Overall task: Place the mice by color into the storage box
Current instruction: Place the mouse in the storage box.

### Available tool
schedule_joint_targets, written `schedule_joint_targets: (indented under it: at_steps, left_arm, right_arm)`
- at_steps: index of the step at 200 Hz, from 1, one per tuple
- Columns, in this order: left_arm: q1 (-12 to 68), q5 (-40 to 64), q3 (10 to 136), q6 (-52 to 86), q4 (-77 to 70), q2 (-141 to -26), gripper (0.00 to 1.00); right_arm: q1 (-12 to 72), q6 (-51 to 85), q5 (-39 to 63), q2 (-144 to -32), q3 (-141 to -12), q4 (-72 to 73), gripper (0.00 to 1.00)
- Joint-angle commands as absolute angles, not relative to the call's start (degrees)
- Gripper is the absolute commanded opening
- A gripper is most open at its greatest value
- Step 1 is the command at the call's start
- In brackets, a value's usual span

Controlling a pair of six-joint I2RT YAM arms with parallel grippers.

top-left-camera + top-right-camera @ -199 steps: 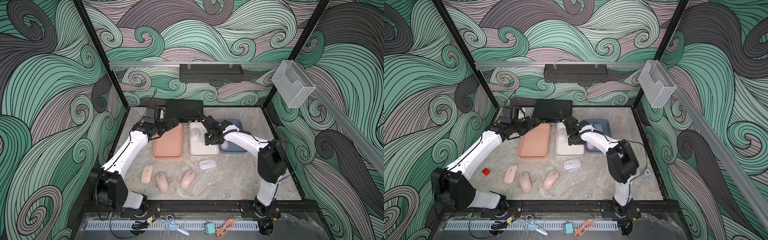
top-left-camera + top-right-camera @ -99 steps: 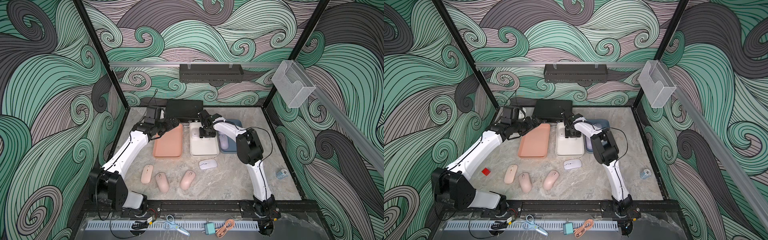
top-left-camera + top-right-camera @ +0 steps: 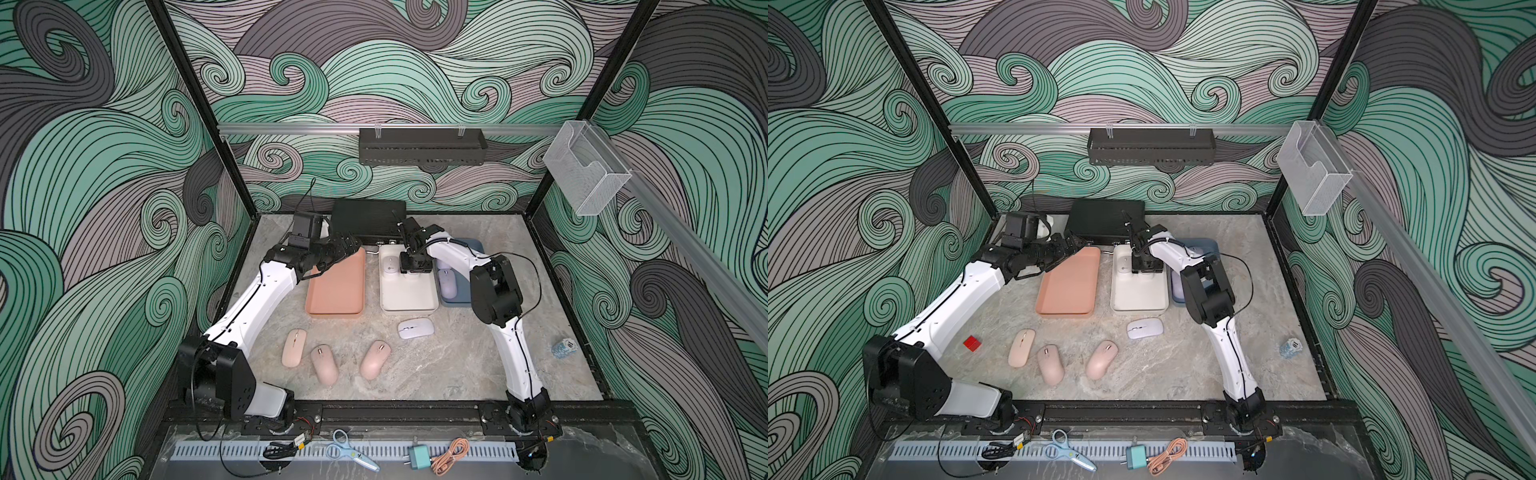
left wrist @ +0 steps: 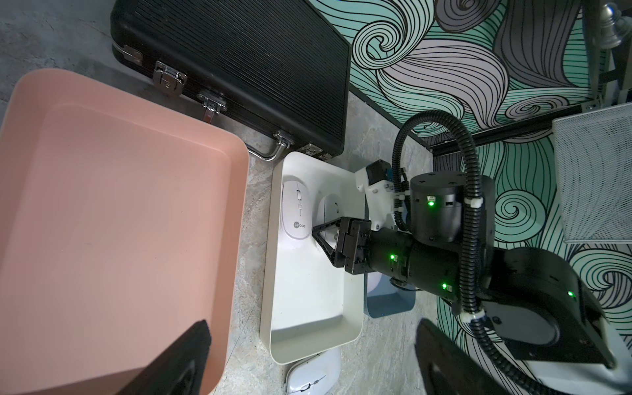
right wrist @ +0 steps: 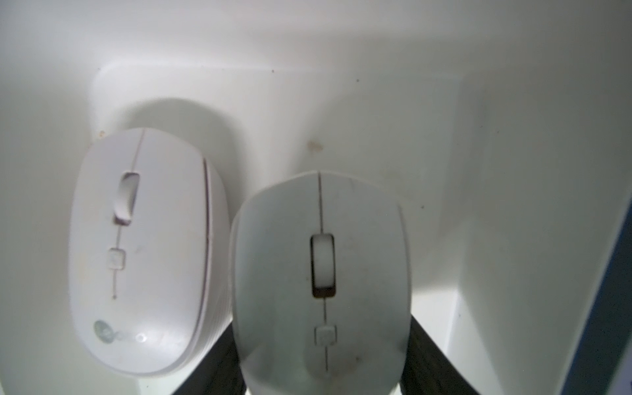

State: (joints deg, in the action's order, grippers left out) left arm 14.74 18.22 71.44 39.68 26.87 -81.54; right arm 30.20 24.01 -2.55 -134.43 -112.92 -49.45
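Swirled green and grey wallpaper is closing in a marbled grey table [image 3: 457,374]. A white left arm [image 3: 257,299] is spanning it. The left jaws are standing wide apart with nothing between them, hovering over the far end of a shallow salmon-pink plastic tray [image 3: 336,291]. A white right arm [image 3: 455,255] is arching over, and the right jaws are pointing down into a shallow white plastic tray [image 3: 409,297]. They are standing partly spread and pressing on both sides of a whitish oval mouse [image 5: 319,284]. A black ribbed briefcase with metal latches [image 3: 368,218] is lying just beyond both pairs of jaws, against the back wall. A slate blue plastic tray [image 3: 456,300] is sitting just beside the right jaws, on the side away from the left jaws, and a lavender mouse [image 3: 447,282] is lying in it. Another whitish mouse with a small grey logo [image 5: 143,253] is resting in the white tray, close beside the gripped one. Well apart from both pairs of jaws, toward the arm bases, a pale lavender mouse [image 3: 415,328] and three pastel pink mice [image 3: 324,365] are lying on the bare table.
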Motion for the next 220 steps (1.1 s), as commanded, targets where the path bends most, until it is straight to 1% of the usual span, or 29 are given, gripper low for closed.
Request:
schedule_joint_targets:
  at_steps: [1, 68, 102, 131, 178, 198, 220]
  left_arm:
    - [14.5, 19.3, 71.5, 39.9, 26.1, -82.8, 0.92]
    - [14.4, 19.6, 71.4, 40.1, 25.9, -83.3, 0.92]
    - [14.4, 19.9, 71.5, 40.1, 26.0, -83.3, 0.92]
    - [14.4, 19.9, 71.5, 40.0, 25.9, -82.9, 0.92]
    - [14.4, 20.7, 71.4, 40.3, 25.7, -82.8, 0.92]
    - [14.3, 20.7, 71.5, 40.3, 25.7, -82.9, 0.92]
    - [14.4, 20.2, 71.7, 40.4, 26.9, -83.7, 0.92]
  right_arm:
    - [29.7, 24.2, -1.0, -135.9, -114.8, -50.7, 0.60]
    - [29.3, 25.1, 0.9, -134.7, -115.7, -50.5, 0.69]
    - [29.2, 25.6, 2.6, -133.4, -116.5, -50.6, 0.69]
    - [29.2, 25.3, 2.2, -130.0, -115.1, -50.7, 0.69]
    - [29.9, 23.6, -4.2, -121.0, -108.2, -50.9, 0.68]
    - [33.2, 24.0, -10.7, -113.4, -101.2, -49.9, 0.69]
    - [38.8, 26.5, -18.5, -104.5, -90.6, -47.9, 0.73]
